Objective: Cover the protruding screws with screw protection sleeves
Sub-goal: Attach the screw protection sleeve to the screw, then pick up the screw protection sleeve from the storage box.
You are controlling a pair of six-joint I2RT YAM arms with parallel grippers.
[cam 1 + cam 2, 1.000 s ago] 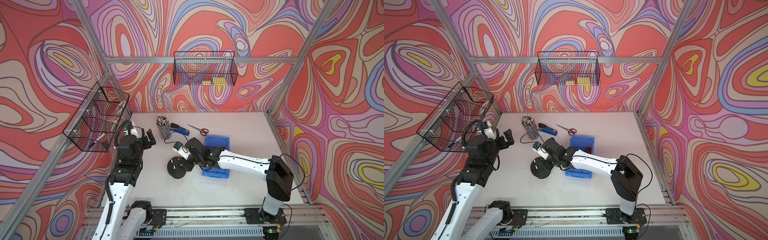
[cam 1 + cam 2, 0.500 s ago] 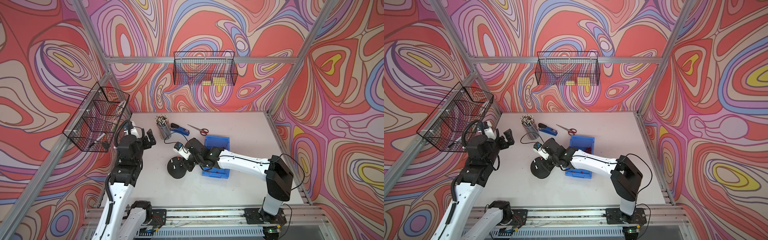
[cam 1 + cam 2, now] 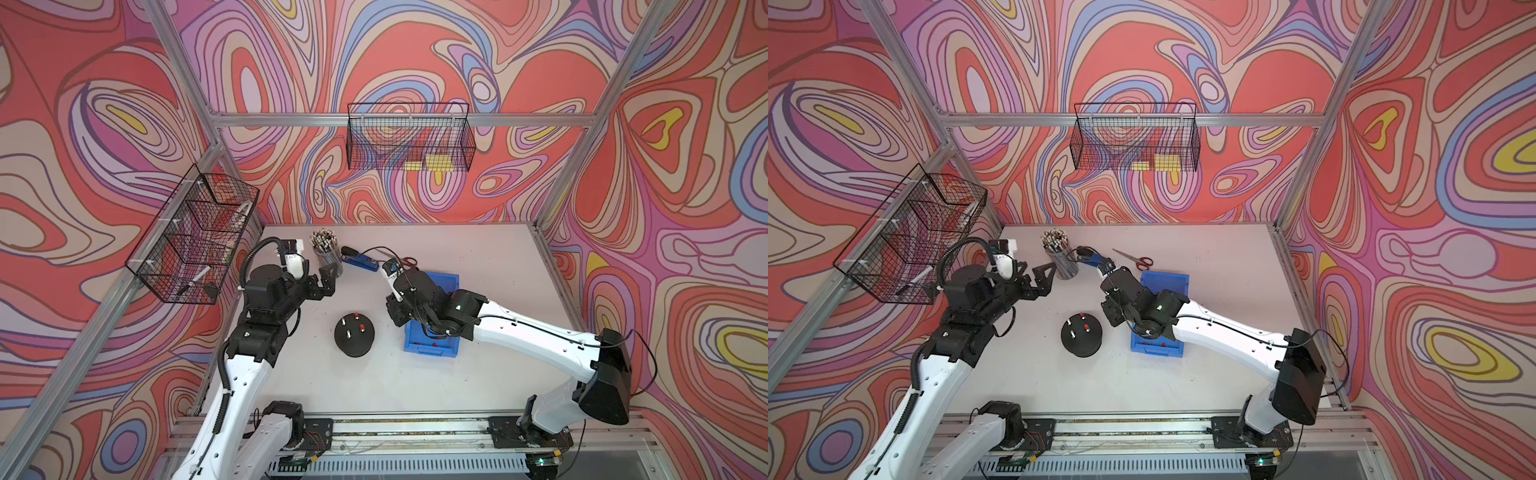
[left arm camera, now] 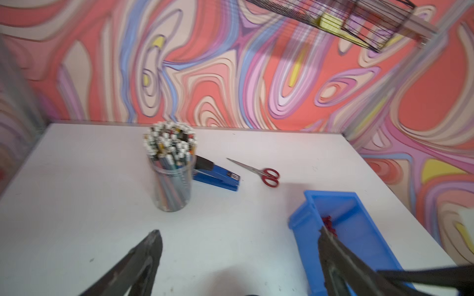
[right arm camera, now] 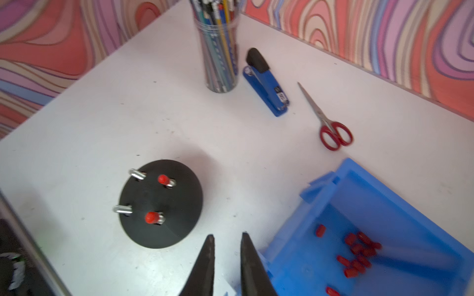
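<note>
Screw protection sleeves (image 5: 359, 252) lie loose as small red caps in the blue bin (image 5: 415, 220), and two more sit on the protruding screws (image 5: 123, 209). The right claw (image 5: 227, 235) hangs between the bin and the black base (image 5: 179, 202), jaws a narrow slit apart with nothing between them. A second ago it stood over the base, which it has now left uncovered. Its wrist view gives the count: of four upright studs, the two nearer the bin are capped red and the two farther ones are bare. The left claw (image 4: 238, 232) is spread wide and empty above the tabletop (image 4: 77, 179), near the pencil cup (image 4: 171, 184), closer to it than before. The blue stapler (image 5: 266, 84) carries a small label too blurred to read, and the red-handled scissors (image 5: 336, 135) lie beside it. Only the top views show both wire baskets (image 3: 409, 141) hung on the walls
</note>
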